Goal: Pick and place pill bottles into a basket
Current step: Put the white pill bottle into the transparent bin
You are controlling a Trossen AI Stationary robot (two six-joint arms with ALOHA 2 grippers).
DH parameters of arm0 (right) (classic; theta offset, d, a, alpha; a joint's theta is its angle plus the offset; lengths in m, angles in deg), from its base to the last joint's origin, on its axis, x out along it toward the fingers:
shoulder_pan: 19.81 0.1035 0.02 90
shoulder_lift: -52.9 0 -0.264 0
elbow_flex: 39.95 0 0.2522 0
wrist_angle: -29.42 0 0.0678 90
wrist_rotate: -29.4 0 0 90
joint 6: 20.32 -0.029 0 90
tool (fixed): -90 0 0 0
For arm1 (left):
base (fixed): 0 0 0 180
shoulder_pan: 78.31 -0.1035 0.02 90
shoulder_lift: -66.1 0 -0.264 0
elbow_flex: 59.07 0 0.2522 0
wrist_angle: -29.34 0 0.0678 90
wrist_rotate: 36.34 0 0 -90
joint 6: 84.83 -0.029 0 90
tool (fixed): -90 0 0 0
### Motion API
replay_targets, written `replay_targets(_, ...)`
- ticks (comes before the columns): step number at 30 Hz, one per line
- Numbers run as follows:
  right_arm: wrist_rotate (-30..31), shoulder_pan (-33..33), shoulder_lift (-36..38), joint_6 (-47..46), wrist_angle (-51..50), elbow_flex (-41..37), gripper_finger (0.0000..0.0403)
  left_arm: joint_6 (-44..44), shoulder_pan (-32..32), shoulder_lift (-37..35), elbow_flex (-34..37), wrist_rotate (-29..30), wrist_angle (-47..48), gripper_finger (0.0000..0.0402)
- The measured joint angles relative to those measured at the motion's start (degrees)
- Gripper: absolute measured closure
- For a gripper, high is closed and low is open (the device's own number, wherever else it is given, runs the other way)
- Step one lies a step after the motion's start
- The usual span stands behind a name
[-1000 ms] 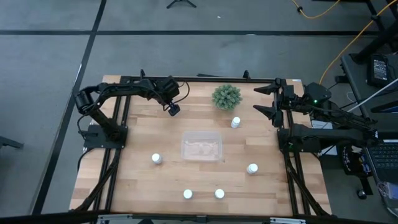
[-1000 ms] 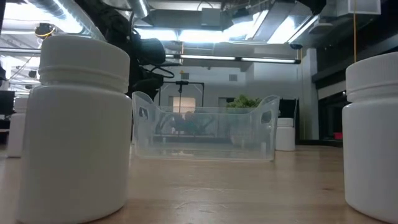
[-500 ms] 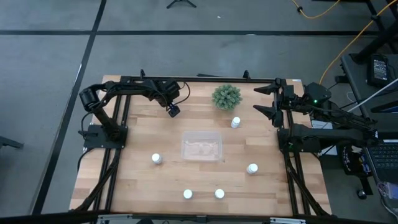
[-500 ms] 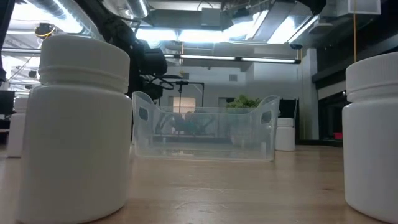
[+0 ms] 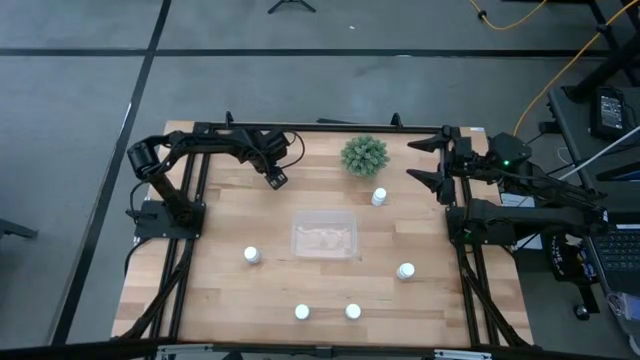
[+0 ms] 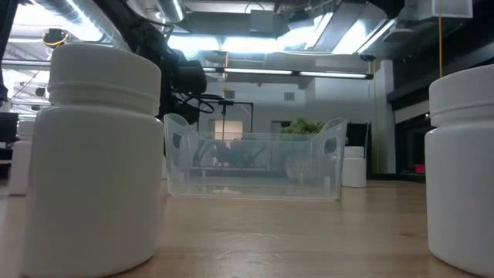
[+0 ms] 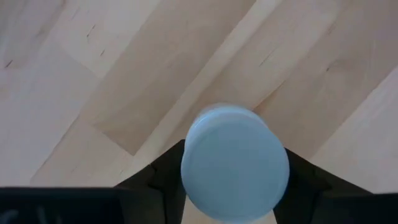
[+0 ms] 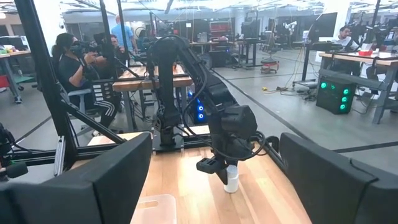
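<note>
Six bottles are in play: your left gripper [image 5: 277, 179] is clamped on one bottle [image 7: 235, 163] at the table's [image 5: 200, 300] far left, near the plant [image 5: 364, 155]. Five others [image 5: 251, 255] stand on the table around the tray [image 5: 324, 236], which sits at centre. Your right gripper [image 8: 211, 186] waits at the far right edge, fingers apart.

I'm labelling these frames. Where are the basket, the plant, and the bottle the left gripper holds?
basket [image 5: 323, 237]: high view, its floor.
plant [image 5: 364, 155]: high view, leaf centre.
held bottle [image 7: 235, 163]: left wrist view, cap top.
</note>
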Motion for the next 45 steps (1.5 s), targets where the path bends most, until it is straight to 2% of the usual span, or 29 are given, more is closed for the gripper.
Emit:
replay_targets(8,0.0,-0.01,-0.04,-0.02,-0.35,0.0,0.0049,-0.46,2.62,-2.84,-2.04,-2.02,2.15,0.0235)
replay_targets(14,0.02,-0.02,-0.08,0.22,-0.5,0.0,0.0049,-1.62,5.72,-9.35,-11.79,-3.35,8.29,0.0235)
replay_targets(18,0.07,-0.02,-0.35,0.26,-0.48,0.0,0.0049,-2.48,8.26,-12.82,-19.08,-7.62,9.13,0.0235)
replay_targets(22,0.09,-0.02,-0.57,0.35,-0.42,-0.02,0.0049,-2.86,11.17,-13.35,-25.74,-13.79,9.26,0.0235)
replay_targets(25,0.09,-0.02,-0.63,0.26,-0.42,-0.02,0.0049,-3.49,14.38,-11.99,-30.28,-15.71,9.01,0.0235)
replay_targets(32,0.05,-0.02,-0.59,-0.13,-0.42,-0.02,0.0049,-2.07,21.18,-5.14,-36.81,-15.68,10.16,0.0235)
replay_targets(35,-0.11,-0.02,-0.59,-0.12,-0.42,-0.02,0.0049,1.48,23.44,-2.19,-37.44,-15.6,10.3,0.0235)
replay_targets(39,-3.37,-0.02,-0.59,0.04,-0.43,-0.02,0.0049,6.4,26.2,1.33,-37.48,-15.58,10.33,0.0235)
replay_targets(45,-8.44,0.0,-0.6,-0.24,-0.96,-0.02,0.0049,7.59,30.34,6.44,-37.51,-13.78,12.7,0.0235)
